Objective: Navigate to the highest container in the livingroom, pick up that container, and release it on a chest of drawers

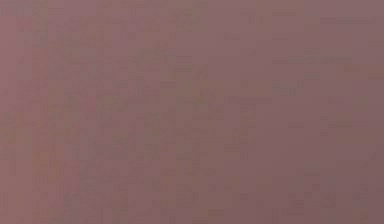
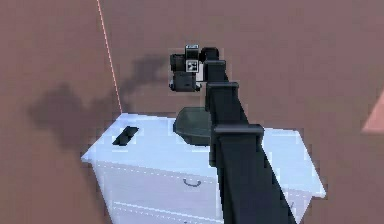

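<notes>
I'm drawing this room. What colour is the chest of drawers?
The chest is white, clearest in the arm side view.

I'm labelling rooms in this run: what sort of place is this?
Likely a room in a house, which one unclear: a white chest of drawers against a mauve wall, a small dark flat thing on top.

A white chest [image 2: 150, 152] with drawer fronts stands in the arm side view, seen from above, its flat top pale. On that top, near the middle and toward the far edge, rests a dark grey squat lump [image 2: 190, 125], wide at the base, upright, its right side hidden
</notes>
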